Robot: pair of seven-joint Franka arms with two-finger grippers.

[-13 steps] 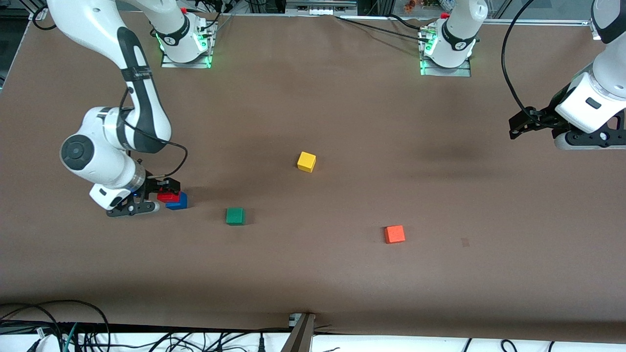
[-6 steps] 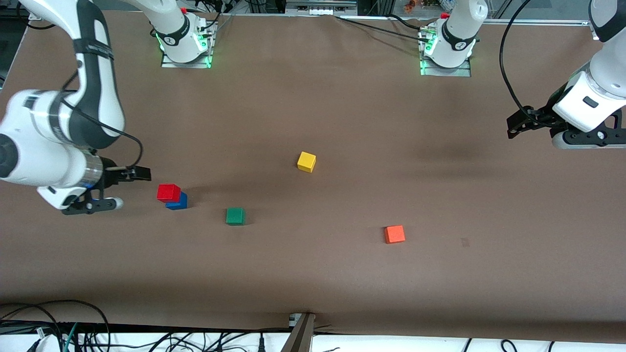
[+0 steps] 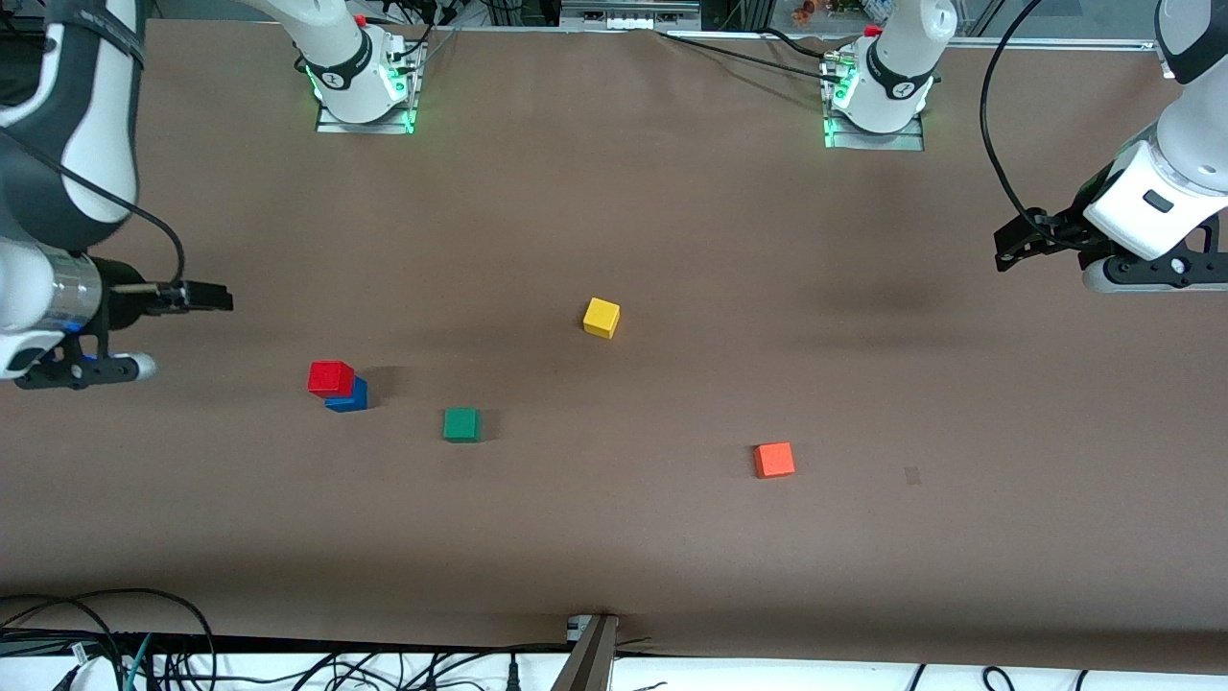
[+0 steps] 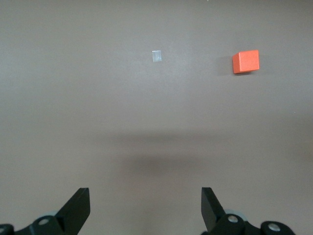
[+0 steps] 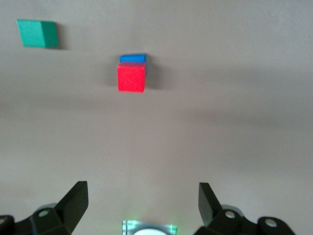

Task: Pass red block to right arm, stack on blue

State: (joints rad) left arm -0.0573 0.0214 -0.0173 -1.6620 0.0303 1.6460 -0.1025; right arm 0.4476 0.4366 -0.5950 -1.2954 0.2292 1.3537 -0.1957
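The right gripper, black with slim straight fingers on the white jointed right arm, hangs with its jaws spread wide and nothing between them, up over the brown table covering toward the right arm's end of the table from the stack. In the right wrist view both fingertips frame bare table, well apart from the cubes.

The small pure-red cube sits on top of the small deep-blue cube, touching it, its footprint offset so that a strip of blue shows along one edge; the right wrist view shows the same overlap. Taking that stack as the landmark: the green cube lies near it, toward the left arm's end and slightly nearer the front camera; the yellow cube lies farther from the camera and farther toward the left arm's end; the orange-red cube is well apart, nearest the camera of all.

The left gripper, a wide black linkage claw, waits with jaws spread and empty over the left arm's end of the table, well apart from the stack.

By my judgement the stacking step is done and this is the retreat after release. The next move calls only for clearing the arm away without brushing the offset red cube; no regrasp looks needed unless the stack must be squared.
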